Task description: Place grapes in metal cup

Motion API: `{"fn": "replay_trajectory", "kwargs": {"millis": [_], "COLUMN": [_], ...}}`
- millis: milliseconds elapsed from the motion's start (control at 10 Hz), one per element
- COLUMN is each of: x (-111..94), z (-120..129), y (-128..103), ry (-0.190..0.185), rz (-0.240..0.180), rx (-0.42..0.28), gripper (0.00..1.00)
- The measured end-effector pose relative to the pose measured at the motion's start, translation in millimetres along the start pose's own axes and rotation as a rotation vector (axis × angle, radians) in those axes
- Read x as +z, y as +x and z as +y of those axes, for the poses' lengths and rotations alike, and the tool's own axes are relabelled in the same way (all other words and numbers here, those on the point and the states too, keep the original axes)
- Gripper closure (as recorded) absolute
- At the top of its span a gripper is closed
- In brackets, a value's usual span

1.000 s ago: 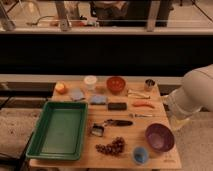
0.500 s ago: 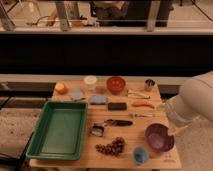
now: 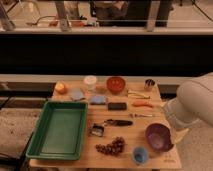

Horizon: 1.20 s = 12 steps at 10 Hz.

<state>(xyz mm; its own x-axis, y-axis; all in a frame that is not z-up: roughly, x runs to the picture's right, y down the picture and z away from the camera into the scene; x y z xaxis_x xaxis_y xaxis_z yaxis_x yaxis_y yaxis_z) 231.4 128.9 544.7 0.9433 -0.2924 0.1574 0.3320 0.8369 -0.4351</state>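
Note:
The grapes [image 3: 111, 147], a small dark purple-red bunch, lie on the wooden table [image 3: 85, 162] near its front edge, between the green tray and the blue cup. The metal cup [image 3: 149, 84], small and shiny, stands upright at the table's back right corner. My white arm [image 3: 192, 105] reaches in from the right edge, above the table's right side, next to the purple bowl [image 3: 159, 137]. The gripper itself is in view, at the end of the arm. Nothing is seen held.
A green tray [image 3: 60, 129] fills the left front. A red bowl [image 3: 115, 84], a white round container [image 3: 90, 81] and an orange [image 3: 60, 88] line the back. A carrot [image 3: 142, 104], a black block [image 3: 117, 106], a blue sponge [image 3: 98, 99], a dark utensil [image 3: 118, 122] and a blue cup [image 3: 140, 155] are also there.
My arm has shifted slightly down toward the table's front right. The grapes, the metal cup and the other objects have not moved.

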Motion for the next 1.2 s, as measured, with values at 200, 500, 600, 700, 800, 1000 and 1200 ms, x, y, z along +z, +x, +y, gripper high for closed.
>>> {"fn": "replay_trajectory", "kwargs": {"millis": [200,500,600,700,800,1000,1200], "x": [5.1,16.1,19.6,22.1,28.5,38.5,60.7], "z": [-3.8,-25.9,-35.4,-42.2,-56.2,-68.6,-69.7], "y": [-24.6,-87.9,-110.9,-125.8,-154.2,-172.4,-182.7], "ry": [0.005,-0.002,-0.005,-0.006,-0.011,-0.018,-0.048], "rz": [-0.03,-0.096,-0.115,-0.13,-0.165,-0.193,-0.227], "rx": [-0.004,-0.038,-0.057,-0.071,-0.1,-0.125,-0.131], "gripper": [0.2,0.2,0.2,0.2,0.2,0.2,0.2]}}
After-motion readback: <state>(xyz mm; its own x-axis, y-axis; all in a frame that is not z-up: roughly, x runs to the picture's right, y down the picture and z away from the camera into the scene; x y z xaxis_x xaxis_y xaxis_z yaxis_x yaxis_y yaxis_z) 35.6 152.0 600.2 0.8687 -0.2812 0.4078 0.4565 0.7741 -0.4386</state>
